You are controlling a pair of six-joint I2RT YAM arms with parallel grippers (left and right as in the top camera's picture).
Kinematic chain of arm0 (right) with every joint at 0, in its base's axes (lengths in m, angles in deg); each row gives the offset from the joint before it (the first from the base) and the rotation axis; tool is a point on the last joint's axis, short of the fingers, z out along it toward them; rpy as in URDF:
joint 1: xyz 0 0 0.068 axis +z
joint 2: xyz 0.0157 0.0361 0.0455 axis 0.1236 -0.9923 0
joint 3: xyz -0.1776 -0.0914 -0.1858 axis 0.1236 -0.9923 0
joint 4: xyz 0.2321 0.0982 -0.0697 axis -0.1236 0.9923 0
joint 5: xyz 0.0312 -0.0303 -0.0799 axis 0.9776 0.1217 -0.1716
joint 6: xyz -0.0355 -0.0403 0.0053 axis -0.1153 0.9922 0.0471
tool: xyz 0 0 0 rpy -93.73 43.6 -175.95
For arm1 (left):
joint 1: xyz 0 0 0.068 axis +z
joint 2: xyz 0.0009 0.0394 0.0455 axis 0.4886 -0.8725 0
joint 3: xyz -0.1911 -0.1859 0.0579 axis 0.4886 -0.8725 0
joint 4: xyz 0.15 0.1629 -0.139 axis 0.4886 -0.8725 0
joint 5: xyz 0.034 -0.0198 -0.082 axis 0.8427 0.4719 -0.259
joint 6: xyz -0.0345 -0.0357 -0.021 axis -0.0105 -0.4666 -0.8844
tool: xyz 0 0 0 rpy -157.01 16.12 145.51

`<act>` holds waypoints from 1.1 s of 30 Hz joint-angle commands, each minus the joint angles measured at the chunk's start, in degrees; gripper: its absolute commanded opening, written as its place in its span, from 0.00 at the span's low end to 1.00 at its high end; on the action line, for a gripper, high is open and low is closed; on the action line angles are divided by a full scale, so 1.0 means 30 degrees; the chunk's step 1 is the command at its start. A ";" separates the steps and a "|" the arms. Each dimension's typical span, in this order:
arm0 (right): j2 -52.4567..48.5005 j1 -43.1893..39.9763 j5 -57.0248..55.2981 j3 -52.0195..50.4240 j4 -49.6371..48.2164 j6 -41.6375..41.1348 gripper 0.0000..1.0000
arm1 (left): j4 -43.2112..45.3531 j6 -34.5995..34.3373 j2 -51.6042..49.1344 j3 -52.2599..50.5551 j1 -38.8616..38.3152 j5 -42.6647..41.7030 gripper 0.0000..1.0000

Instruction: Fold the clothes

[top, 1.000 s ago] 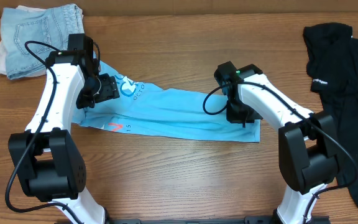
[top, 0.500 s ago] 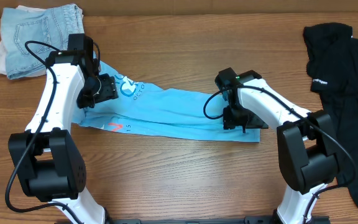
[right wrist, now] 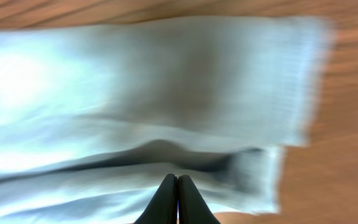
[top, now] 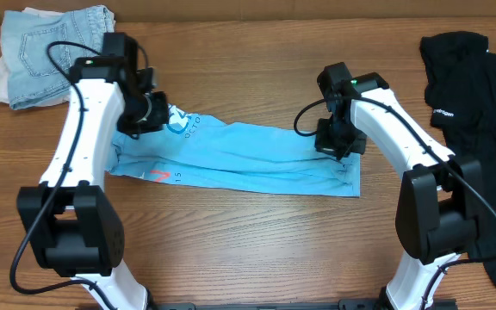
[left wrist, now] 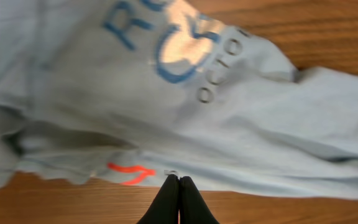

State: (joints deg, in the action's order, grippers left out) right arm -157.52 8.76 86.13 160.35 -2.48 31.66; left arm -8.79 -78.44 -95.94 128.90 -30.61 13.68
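The sky-blue T-shirt (top: 248,159) lies as a long strip across the middle of the table (top: 257,250). The left claw (left wrist: 179,180) is clenched over its lettered end. The right claw (right wrist: 177,179) is clenched over the other end. The black shirt (top: 480,103) lies far right.

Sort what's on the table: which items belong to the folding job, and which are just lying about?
Job: light blue T-shirt, in the centre.
Lying about: black shirt, at the right edge; denim jeans and white cloth at their edge.
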 commanded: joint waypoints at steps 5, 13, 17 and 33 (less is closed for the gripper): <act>0.0233 0.0051 0.2958 -0.2623 -0.1880 0.1690 0.04 | 0.1326 0.0058 -0.1727 -0.1632 -0.2142 -0.1195 0.04; 0.0226 -0.1341 0.2106 -0.4881 -0.3789 0.0605 0.04 | 0.1596 -0.1086 -0.5173 -0.1814 -0.1909 0.0270 0.04; 0.0226 -0.2659 0.0780 -0.5187 -0.3818 -0.0138 0.04 | 0.1341 -0.2324 -0.5697 -0.1814 -0.0882 0.2688 0.04; 0.0612 -0.6215 0.0758 -0.0699 -0.0852 -0.0066 0.04 | -0.0051 -0.2827 -0.4860 -0.0080 0.1683 0.1304 0.04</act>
State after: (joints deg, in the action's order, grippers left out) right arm -156.77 -8.79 91.45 152.31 -6.59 32.10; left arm -8.18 -86.17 -111.39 125.58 -25.74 14.51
